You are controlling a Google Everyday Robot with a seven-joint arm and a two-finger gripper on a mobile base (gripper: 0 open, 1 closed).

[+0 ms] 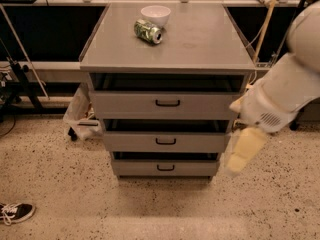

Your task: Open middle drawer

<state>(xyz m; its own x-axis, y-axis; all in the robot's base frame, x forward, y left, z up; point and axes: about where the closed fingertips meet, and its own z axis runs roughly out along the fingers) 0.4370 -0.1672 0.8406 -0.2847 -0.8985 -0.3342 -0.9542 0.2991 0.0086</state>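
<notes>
Off the cabinet's [200,39] right edge, the gripper [244,150] hangs level with the middle drawer [135,143], apart from its handle [165,141], likely staged for a reach. It is open.
</notes>
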